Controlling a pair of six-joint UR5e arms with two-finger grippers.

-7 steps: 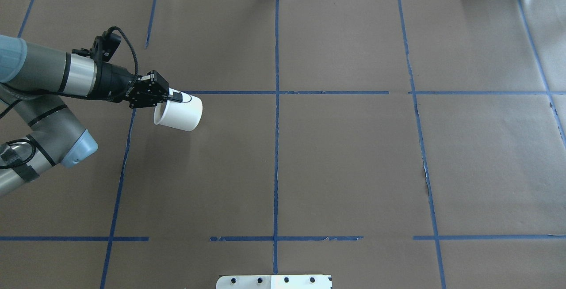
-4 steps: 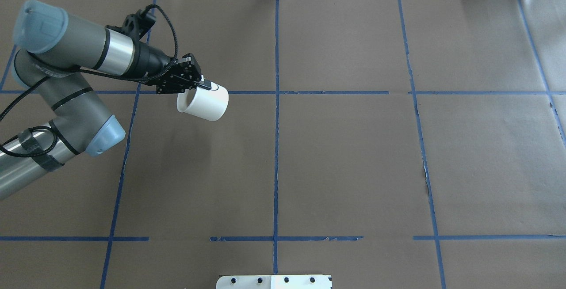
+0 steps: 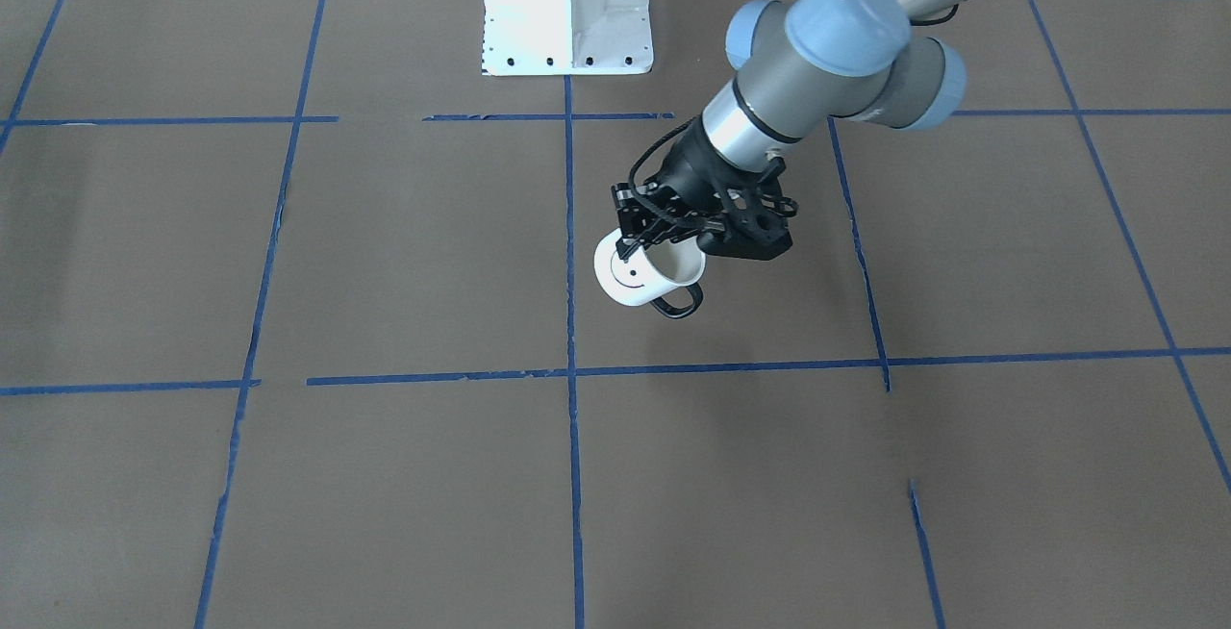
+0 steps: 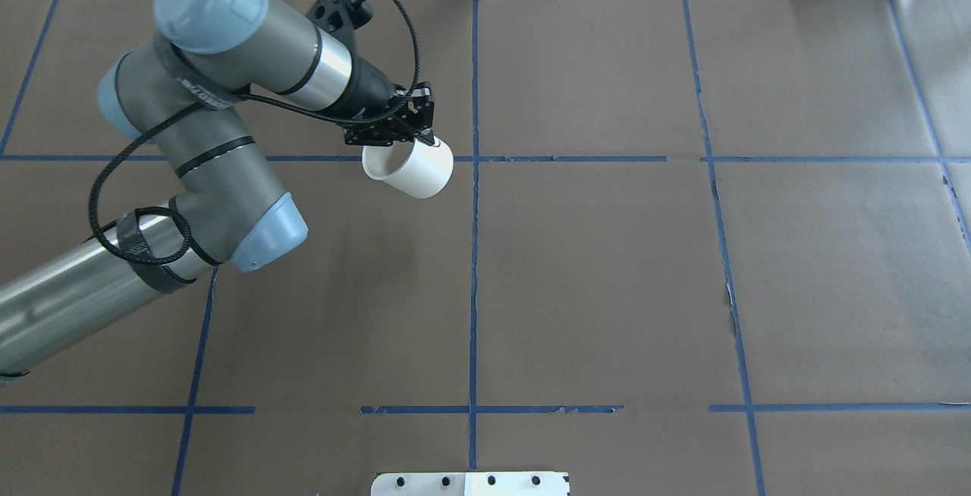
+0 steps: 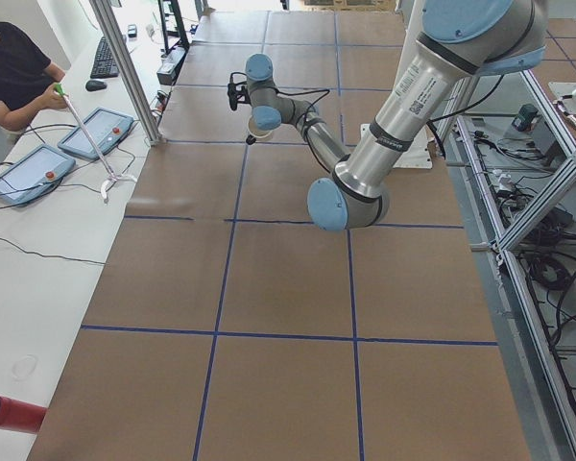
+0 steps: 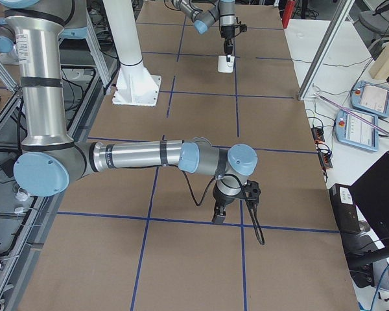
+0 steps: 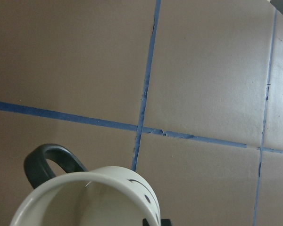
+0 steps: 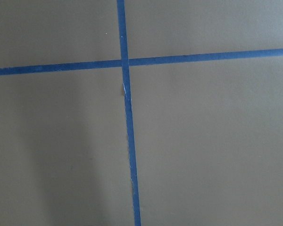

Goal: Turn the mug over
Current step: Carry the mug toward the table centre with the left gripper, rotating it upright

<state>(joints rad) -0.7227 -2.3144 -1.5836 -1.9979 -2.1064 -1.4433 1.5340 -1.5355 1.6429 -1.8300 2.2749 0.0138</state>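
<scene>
The white mug [image 4: 413,171] with a black loop handle [image 3: 676,303] and a black smiley face hangs tilted, almost on its side, above the brown table. Its opening faces the robot's left side. My left gripper [image 4: 406,139] is shut on the mug's rim; it also shows in the front-facing view [image 3: 652,237]. The left wrist view shows the mug's off-white inside [image 7: 80,202] and handle from close up. The mug also shows in the exterior left view [image 5: 260,129] and the exterior right view [image 6: 226,63]. My right gripper [image 6: 218,216] points down above the table at the robot's right end; it is open.
Blue tape lines [image 4: 474,253] split the brown table cover into squares. The white robot base plate [image 3: 565,9] stands at the robot's edge. An operator [image 5: 14,72] and tablets [image 5: 29,173] are at a side table beyond the far edge.
My left arm has carried the mug to the right and slightly farther from the robot, toward the centre tape line. The mug has stayed tilted in the shut gripper.
</scene>
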